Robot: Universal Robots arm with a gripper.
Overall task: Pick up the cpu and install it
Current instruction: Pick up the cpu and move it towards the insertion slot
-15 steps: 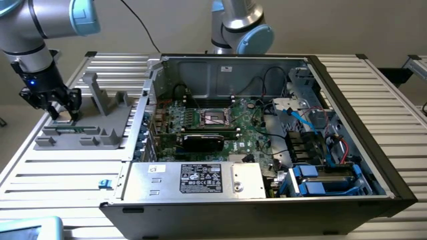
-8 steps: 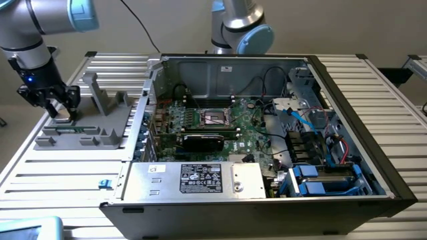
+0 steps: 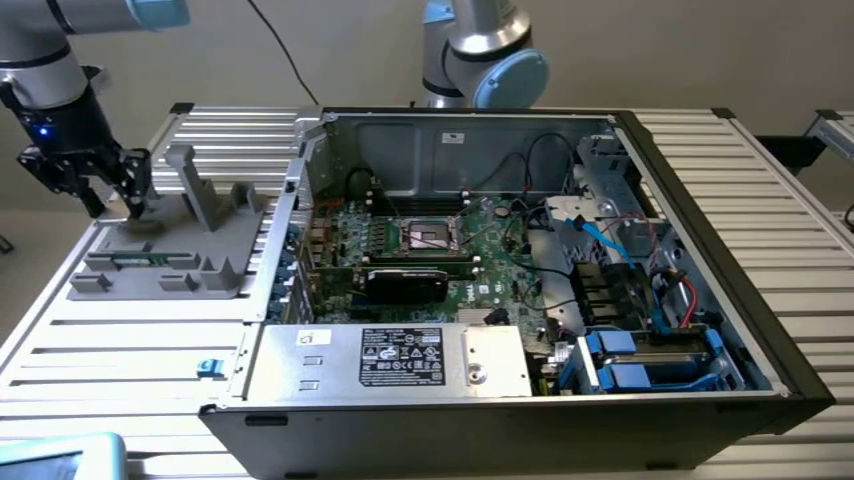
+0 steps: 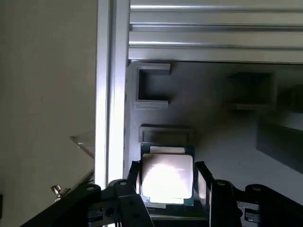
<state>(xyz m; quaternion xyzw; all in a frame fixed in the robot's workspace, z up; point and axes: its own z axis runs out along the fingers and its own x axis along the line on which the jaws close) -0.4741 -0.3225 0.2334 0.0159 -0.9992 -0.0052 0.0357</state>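
Black jaws of the gripper [image 4: 168, 166] stand narrowly apart, closed against two opposite edges of the cpu [image 4: 166, 180], whose silver top faces up between them. It sits low over the grey fixture [image 4: 213, 118] on the slatted desk [image 3: 134, 340], at the exterior view's left, beside the open computer case [image 3: 694, 250].

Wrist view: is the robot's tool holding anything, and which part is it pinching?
It seems so: the tool pinches the shiny square chip by two opposite side edges, low over the grey holder.
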